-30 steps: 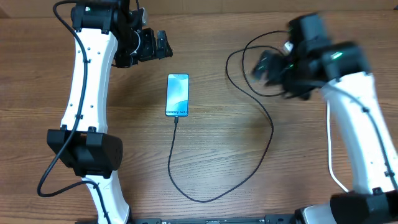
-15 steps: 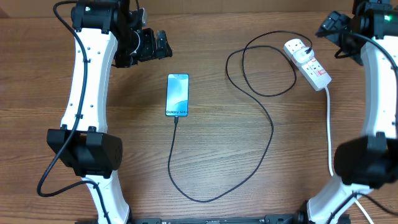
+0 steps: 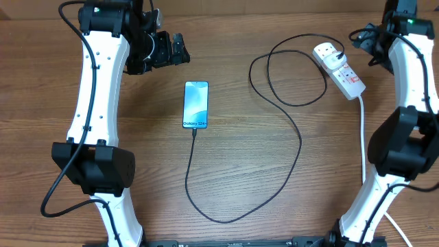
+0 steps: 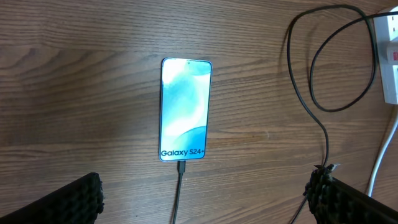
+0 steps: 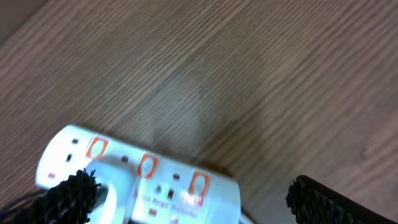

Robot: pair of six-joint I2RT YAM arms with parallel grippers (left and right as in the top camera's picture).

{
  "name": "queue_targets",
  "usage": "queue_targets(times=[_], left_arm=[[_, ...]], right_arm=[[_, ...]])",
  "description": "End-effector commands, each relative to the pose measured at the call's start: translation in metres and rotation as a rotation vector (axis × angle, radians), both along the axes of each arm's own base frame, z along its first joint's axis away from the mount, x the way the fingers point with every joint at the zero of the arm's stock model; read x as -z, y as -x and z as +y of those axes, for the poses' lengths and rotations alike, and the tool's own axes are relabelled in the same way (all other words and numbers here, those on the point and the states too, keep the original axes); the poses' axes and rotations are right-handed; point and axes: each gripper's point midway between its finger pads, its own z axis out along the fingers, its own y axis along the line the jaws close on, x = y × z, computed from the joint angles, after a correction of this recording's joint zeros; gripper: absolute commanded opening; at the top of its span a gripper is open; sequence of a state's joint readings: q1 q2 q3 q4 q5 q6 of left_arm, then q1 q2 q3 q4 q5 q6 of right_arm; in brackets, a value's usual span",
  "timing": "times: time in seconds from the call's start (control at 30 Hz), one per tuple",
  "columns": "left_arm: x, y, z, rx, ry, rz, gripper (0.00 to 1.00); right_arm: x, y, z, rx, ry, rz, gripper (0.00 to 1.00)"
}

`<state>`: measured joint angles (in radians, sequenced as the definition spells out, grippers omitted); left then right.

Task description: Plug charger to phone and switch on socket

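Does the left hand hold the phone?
No, the phone lies flat on the table, apart from the left hand, which is open and empty.

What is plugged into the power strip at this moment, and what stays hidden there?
A white plug sits in the middle of the socket, and the black charger cable leads off from it. The plug covers its outlet, so its pins cannot be seen.

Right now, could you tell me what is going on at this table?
The charger cable is plugged into the Galaxy S24 phone, its other end in the white power strip. The left end effector hangs open near the phone, the right end effector open by the strip; both empty. The switch's state is unclear.
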<state>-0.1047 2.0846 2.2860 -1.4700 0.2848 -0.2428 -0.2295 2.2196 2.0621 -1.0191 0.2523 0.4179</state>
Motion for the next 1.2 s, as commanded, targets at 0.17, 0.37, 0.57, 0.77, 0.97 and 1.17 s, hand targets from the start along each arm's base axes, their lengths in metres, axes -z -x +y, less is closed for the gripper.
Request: queue_targets(times=[0.17,0.37,0.57,0.77,0.97,1.17], left_arm=[[-0.002,-0.001,-0.005,0.003,0.013,-0.005,1.0],[-0.002,-0.001,-0.005,0.003,0.013,-0.005,1.0],[-0.002,-0.001,-0.005,0.003,0.013,-0.005,1.0],[-0.002,-0.001,-0.005,0.003,0.012,-0.005,1.0],[-0.002,-0.001,-0.005,0.003,0.013,-0.005,1.0],[-0.002,-0.001,-0.005,0.003,0.013,-0.005,1.0]], right_arm=[[0.049,-0.007,-0.006,0.006,0.001,0.069,1.0],[0.072,-0.009,-0.009,0.01,-0.006,0.094,1.0],[0.075,-0.009,-0.009,0.011,-0.007,0.098,1.0],[0.08,-0.007,-0.009,-0.023,-0.032,0.107,1.0],[0.087,-0.009,-0.005,-0.104,-0.164,0.076,1.0],[0.089,-0.003,-0.013,-0.099,-0.209,0.073,1.0]])
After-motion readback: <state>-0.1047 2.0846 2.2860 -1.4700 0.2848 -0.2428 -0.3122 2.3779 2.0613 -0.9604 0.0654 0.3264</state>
